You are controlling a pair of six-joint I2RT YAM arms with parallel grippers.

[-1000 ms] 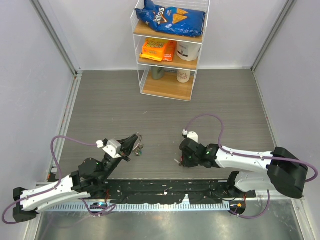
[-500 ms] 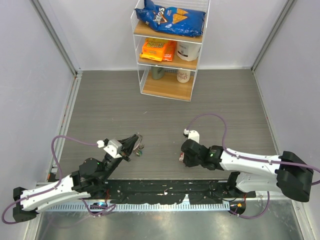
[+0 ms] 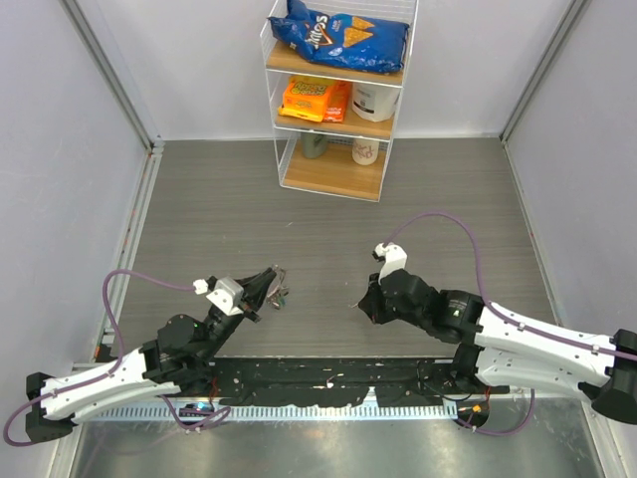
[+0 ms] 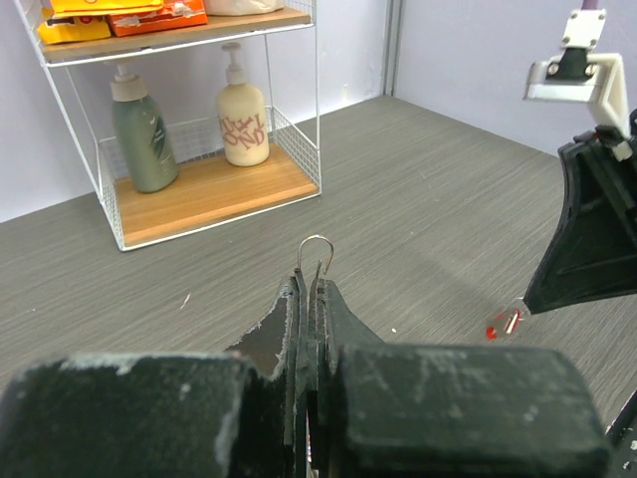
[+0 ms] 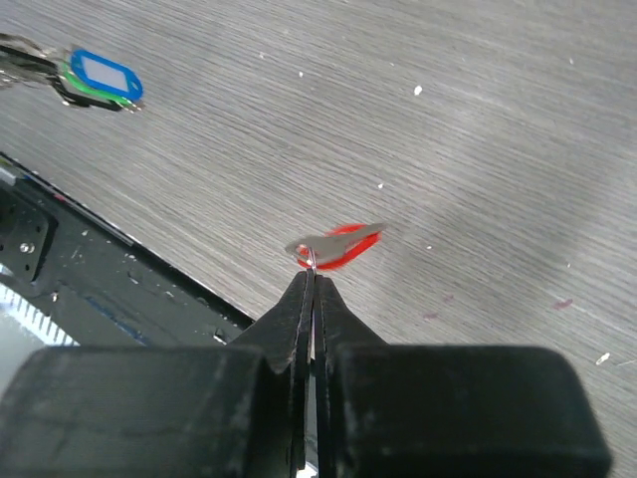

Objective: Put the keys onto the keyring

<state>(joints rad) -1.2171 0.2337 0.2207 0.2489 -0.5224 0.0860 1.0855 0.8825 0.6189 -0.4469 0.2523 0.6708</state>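
My left gripper is shut on the keyring, whose thin wire loop stands up from the fingertips. In the top view that gripper is left of centre, near the front. A blue key and a green key show beside it in the right wrist view. My right gripper is shut on the red key, pinching the small loop at its head well above the table. In the top view the right gripper is a short way right of the left one. The red key also shows from the left wrist.
A white wire shelf with a chip bag, snack packs and bottles stands at the back centre. A black perforated strip runs along the table's near edge. Grey walls close in both sides.
The right gripper has shut on the red key and raised it well off the table, and has turned a little. The left arm has kept still with the keyring.
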